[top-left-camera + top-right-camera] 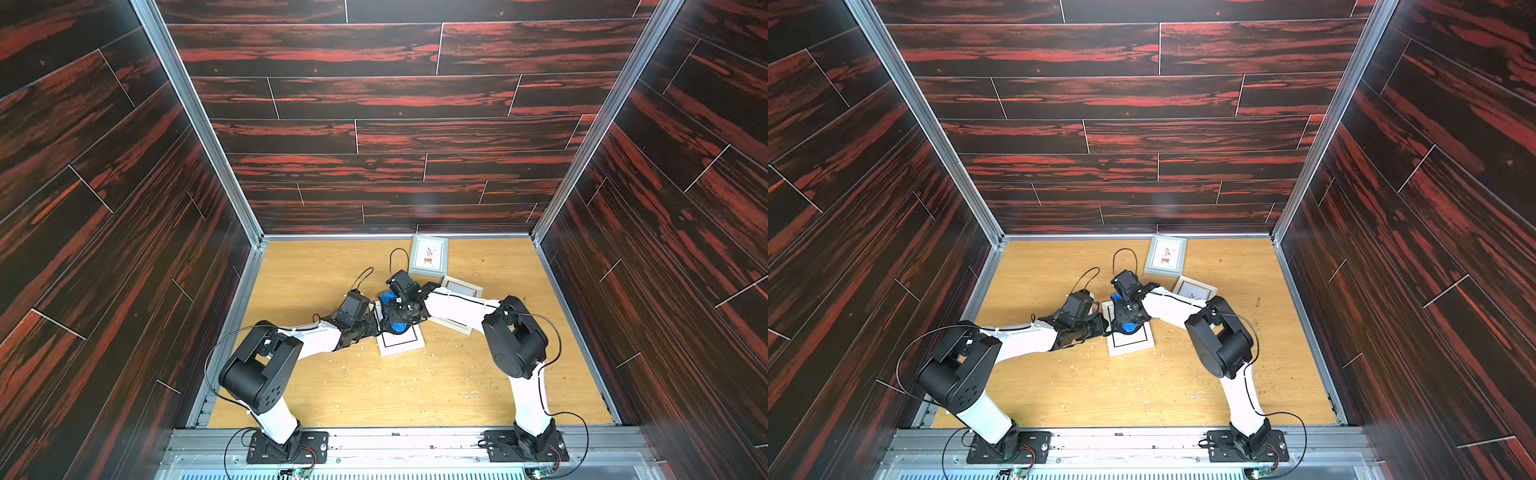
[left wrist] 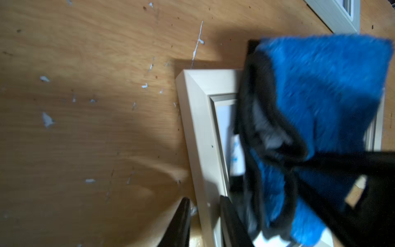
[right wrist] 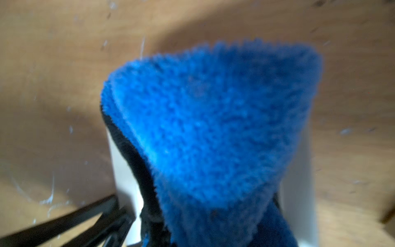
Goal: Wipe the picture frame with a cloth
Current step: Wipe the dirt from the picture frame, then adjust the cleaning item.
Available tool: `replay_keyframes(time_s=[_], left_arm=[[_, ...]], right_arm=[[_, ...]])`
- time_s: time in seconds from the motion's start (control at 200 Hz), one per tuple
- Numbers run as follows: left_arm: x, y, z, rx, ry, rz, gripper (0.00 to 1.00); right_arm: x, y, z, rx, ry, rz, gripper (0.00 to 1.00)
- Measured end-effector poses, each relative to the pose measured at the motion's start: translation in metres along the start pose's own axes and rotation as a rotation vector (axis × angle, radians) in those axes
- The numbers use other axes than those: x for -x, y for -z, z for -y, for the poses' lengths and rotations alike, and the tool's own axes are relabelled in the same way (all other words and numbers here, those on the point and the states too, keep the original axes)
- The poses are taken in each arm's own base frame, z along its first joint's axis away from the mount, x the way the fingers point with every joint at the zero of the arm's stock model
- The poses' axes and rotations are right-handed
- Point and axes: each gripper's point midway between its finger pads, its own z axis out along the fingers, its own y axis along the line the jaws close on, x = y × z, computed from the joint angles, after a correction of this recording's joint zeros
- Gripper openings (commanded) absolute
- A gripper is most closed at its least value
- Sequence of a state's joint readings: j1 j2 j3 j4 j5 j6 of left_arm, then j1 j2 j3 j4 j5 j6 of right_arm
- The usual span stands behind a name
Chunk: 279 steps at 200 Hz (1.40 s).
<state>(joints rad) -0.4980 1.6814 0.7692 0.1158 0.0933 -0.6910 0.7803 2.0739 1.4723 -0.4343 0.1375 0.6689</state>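
Comes as two alike arms, left arm (image 1: 316,338) and right arm (image 1: 453,307). Wears glossy white shells on the long links and matte black on the rounded joint housings farther back from the jaws. Shows a ring of small holes on one shoulder housing (image 1: 272,397). Carries a boxy black camera block (image 1: 355,305) just behind the jaws, with a thin black cable (image 1: 399,249) looping off it. Ends, farthest from the jaws, in flat black base plates (image 1: 309,440) with silver screws, red wires and a small green board (image 1: 297,471). Narrows to flat black jaws.
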Motion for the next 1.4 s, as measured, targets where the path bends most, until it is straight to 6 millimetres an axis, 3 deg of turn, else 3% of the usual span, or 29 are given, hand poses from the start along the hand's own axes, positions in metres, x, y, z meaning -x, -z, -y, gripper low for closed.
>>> replay_keyframes(time_s=[0.18, 0.281, 0.416, 0.521, 0.671, 0.852, 1.037, 1.147, 1.258, 1.288, 1.398], left_arm=[[0.001, 0.000, 0.001, -0.008, -0.014, -0.001, 0.28], [0.001, 0.001, 0.002, -0.004, -0.028, -0.012, 0.28], [0.001, 0.003, 0.000, 0.019, -0.056, -0.037, 0.31], [0.002, 0.007, -0.003, 0.046, -0.084, -0.055, 0.37], [0.007, 0.020, -0.004, 0.076, -0.121, -0.051, 0.59], [0.027, 0.047, 0.004, 0.075, -0.159, 0.031, 0.67], [0.040, 0.097, 0.026, -0.063, -0.201, 0.205, 0.71], [0.032, 0.125, 0.043, -0.227, -0.236, 0.300, 0.72], [0.022, 0.140, 0.069, -0.390, -0.286, 0.333, 0.72], [0.020, 0.143, 0.076, -0.434, -0.301, 0.338, 0.81], [0.013, 0.154, 0.099, -0.560, -0.343, 0.350, 0.90]], right_arm=[[0.001, 0.015, 0.036, 0.009, -0.060, 0.016, 0.00], [-0.005, 0.025, 0.041, 0.013, -0.057, 0.025, 0.00], [-0.029, 0.034, 0.040, 0.020, -0.020, 0.023, 0.00], [-0.044, 0.052, 0.045, 0.042, 0.015, 0.048, 0.00], [-0.032, 0.087, 0.040, 0.111, 0.060, 0.160, 0.00], [-0.018, 0.115, 0.026, 0.201, 0.117, 0.277, 0.00], [-0.024, 0.134, 0.016, 0.303, 0.174, 0.331, 0.00], [-0.025, 0.147, 0.006, 0.375, 0.210, 0.359, 0.00], [-0.021, 0.162, -0.008, 0.448, 0.242, 0.391, 0.00], [-0.021, 0.166, -0.011, 0.466, 0.250, 0.399, 0.00], [-0.021, 0.176, -0.021, 0.531, 0.281, 0.420, 0.00]])
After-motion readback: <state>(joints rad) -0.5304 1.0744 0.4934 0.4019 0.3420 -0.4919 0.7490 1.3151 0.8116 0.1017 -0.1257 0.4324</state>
